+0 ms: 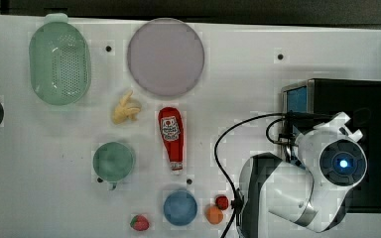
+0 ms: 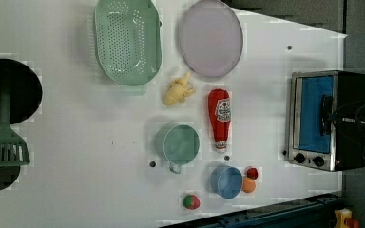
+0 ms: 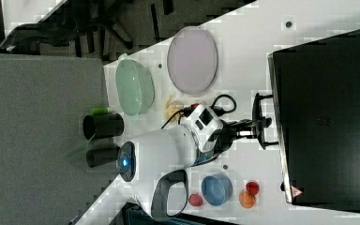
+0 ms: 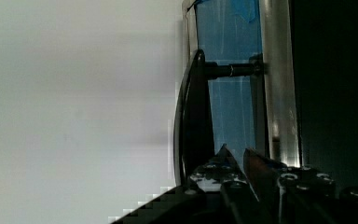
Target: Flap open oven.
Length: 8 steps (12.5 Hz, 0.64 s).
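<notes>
Two small black knobs sit below the black oven's (image 2: 330,118) blue glass door; gripper (image 4: 235,156) fingers nearly pressed together behind its dark handle (image 4: 193,116).

Oven (image 2: 330,121) — black box, silver front, blue-tinted glass door shut — at left view's right table edge.

A robot lab: toy food (image 1: 126,109) on a white bolt-holed table (image 1: 258,79).

A white table (image 1: 258,74) stands beside a grey panel (image 3: 37,117) and dark floor.
</notes>
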{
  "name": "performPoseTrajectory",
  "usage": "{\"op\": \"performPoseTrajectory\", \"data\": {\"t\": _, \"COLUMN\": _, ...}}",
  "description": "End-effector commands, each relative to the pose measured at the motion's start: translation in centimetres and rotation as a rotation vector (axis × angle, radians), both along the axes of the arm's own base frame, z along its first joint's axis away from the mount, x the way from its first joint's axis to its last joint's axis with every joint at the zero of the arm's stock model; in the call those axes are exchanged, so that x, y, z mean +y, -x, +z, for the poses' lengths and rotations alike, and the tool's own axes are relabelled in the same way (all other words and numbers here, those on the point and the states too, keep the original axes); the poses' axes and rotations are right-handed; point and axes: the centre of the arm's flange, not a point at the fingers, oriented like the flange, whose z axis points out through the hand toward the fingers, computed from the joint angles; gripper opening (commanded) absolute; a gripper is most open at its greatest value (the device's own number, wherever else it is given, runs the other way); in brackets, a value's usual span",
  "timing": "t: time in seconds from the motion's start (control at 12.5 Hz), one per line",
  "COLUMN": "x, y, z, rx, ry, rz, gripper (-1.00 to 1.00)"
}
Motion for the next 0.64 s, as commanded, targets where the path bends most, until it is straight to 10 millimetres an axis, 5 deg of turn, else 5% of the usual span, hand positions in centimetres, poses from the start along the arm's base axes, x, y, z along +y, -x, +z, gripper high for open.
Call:
{"op": "performPoseTrajectory", "data": {"t": 0.08, "x": 2.1, "y": -0.5, "z": -1.0, "rx": 0.034, "ry": 0.01, "rz": 0.063, "gripper": -0.65}}
{"op": "performPoseTrajectory", "data": {"t": 0.64, "x": 9.5, "y": -1.6, "z": -3.5, "rx": 0.093, "ry": 0.119, "rz": 0.051, "gripper": -0.65}}
